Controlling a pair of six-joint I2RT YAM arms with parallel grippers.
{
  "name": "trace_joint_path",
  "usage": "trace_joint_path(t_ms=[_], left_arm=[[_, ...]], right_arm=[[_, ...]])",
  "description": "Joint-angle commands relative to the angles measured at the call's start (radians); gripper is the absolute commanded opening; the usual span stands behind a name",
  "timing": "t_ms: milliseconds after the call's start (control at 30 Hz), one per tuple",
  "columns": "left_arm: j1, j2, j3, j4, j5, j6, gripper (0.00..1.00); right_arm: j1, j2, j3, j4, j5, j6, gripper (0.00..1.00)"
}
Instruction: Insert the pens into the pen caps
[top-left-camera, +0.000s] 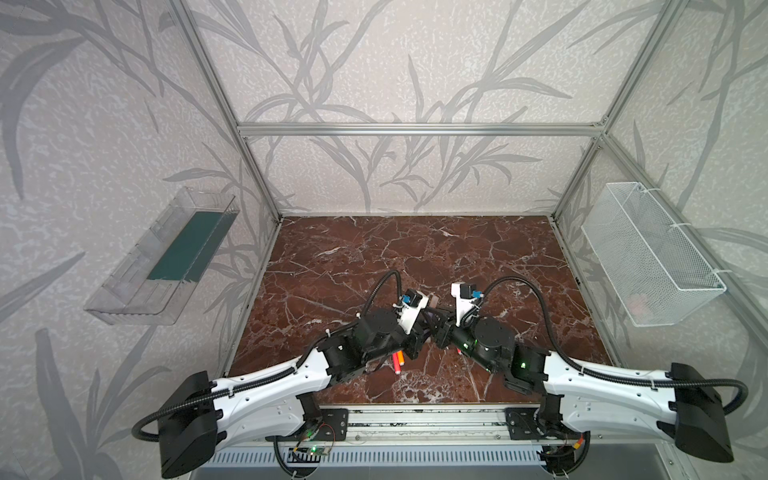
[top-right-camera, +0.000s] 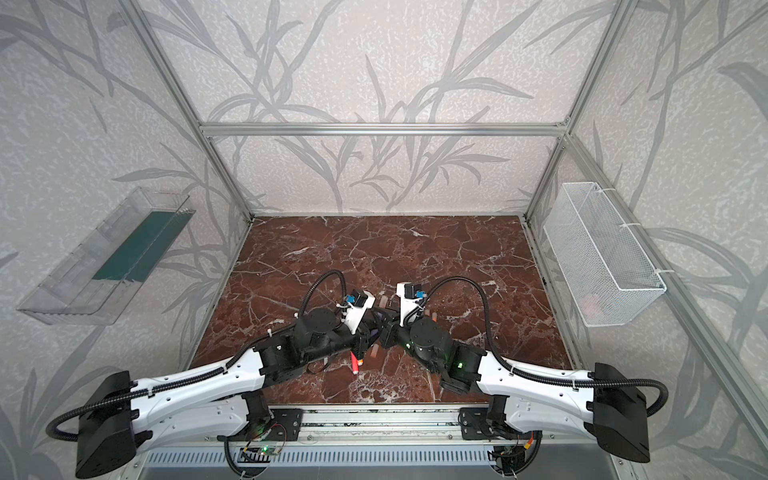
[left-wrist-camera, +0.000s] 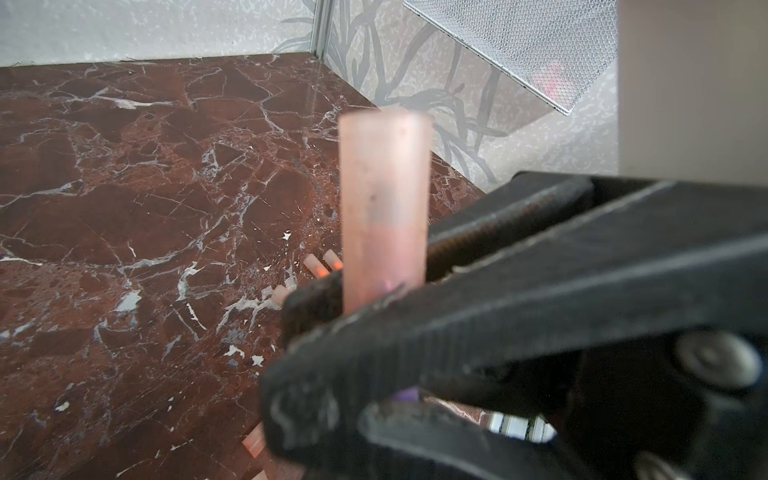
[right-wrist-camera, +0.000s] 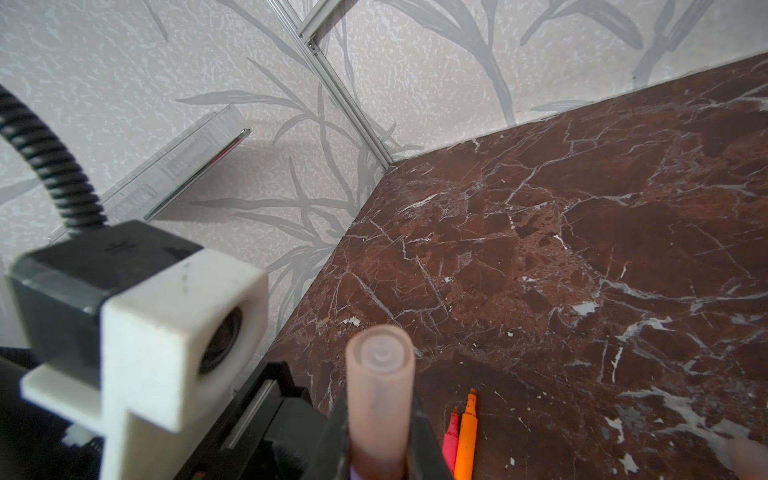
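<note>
Right gripper (right-wrist-camera: 379, 409): fingers clamped tight on a pen cap (right-wrist-camera: 380, 370), one finger on each side of its lower part.
Pen cap: pale translucent pink tube, held clear of the table (top-left-camera: 374, 257), closed end pointing away from the fingers; blurred and close in the left wrist view.
Purple pen (right-wrist-camera: 353, 471): only a sliver visible at the cap's open end, just beneath the right fingers; rest hidden.
Left gripper (top-left-camera: 422, 334): tip to tip with the right gripper near the middle of the table in both top views; finger gap hidden, so wide or narrow cannot be told.
Orange pen (right-wrist-camera: 467, 432): uncapped, lying flat on the table, touching or just beside the pink-red pen (right-wrist-camera: 451, 436), tips pointing the same way.
Loose caps (left-wrist-camera: 313, 266): two pale tubes side by side on the table, orange showing at their near ends, partly hidden behind a right finger.
Wire basket (top-left-camera: 648, 257): white mesh, mounted on the right wall, something pinkish and blurred inside.
</note>
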Motion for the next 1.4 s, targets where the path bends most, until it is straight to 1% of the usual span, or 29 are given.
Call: trace_joint_path(t_ms=[0,100,133,167,200,267,367,433,500,533,633,733,833,1000,1067,1200,1333,1367], left_arm=[[-0.005,-0.011,0.014,-0.011,-0.024,0.003,0.35],[-0.005,-0.023,0.009,-0.076,-0.095,-0.033,0.57],[-0.004,-0.029,0.011,-0.112,-0.131,-0.056,0.61],[-0.005,-0.036,0.022,-0.174,-0.182,-0.087,0.64],[-0.004,-0.041,0.037,-0.240,-0.232,-0.116,0.64],[-0.005,-0.052,0.083,-0.426,-0.364,-0.196,0.66],[-0.002,-0.075,0.125,-0.638,-0.514,-0.318,0.67],[0.001,-0.101,0.125,-0.718,-0.567,-0.406,0.67],[0.003,-0.136,0.106,-0.761,-0.598,-0.506,0.68],[0.005,-0.155,0.087,-0.768,-0.607,-0.555,0.68],[0.008,-0.205,0.033,-0.763,-0.610,-0.653,0.68],[0.011,-0.235,0.013,-0.803,-0.632,-0.742,0.68],[0.010,-0.242,0.016,-0.848,-0.649,-0.803,0.68],[0.013,-0.213,0.037,-0.868,-0.640,-0.828,0.68],[0.014,-0.208,0.032,-0.869,-0.613,-0.839,0.65],[0.014,-0.205,-0.032,-0.830,-0.573,-0.879,0.63],[0.014,-0.193,-0.067,-0.851,-0.550,-0.907,0.61],[0.014,-0.193,-0.075,-0.860,-0.550,-0.913,0.60]], right_arm=[[-0.041,-0.027,-0.010,-0.097,0.040,0.016,0.04],[-0.078,-0.044,-0.009,-0.185,0.049,0.020,0.02],[-0.090,-0.050,-0.007,-0.219,0.055,0.016,0.02],[-0.092,-0.053,-0.006,-0.252,0.063,0.009,0.01],[-0.091,-0.053,-0.007,-0.273,0.071,-0.001,0.01],[-0.131,-0.044,-0.007,-0.313,0.087,-0.023,0.01],[-0.166,-0.014,-0.006,-0.355,0.057,-0.032,0.00],[-0.182,0.023,0.009,-0.368,0.026,-0.053,0.00],[-0.185,0.088,0.061,-0.417,-0.001,-0.066,0.01],[-0.185,0.133,0.094,-0.458,-0.010,-0.104,0.00],[-0.186,0.256,0.179,-0.556,-0.029,-0.113,0.00],[-0.198,0.356,0.211,-0.579,-0.057,-0.114,0.00],[-0.222,0.440,0.237,-0.594,-0.097,-0.114,0.00],[-0.270,0.539,0.291,-0.673,-0.151,-0.118,0.00],[-0.281,0.558,0.297,-0.683,-0.157,-0.120,0.00],[-0.285,0.574,0.297,-0.689,-0.139,-0.125,0.00],[-0.286,0.593,0.316,-0.719,-0.112,-0.135,0.00],[-0.286,0.598,0.321,-0.731,-0.102,-0.136,0.02]])
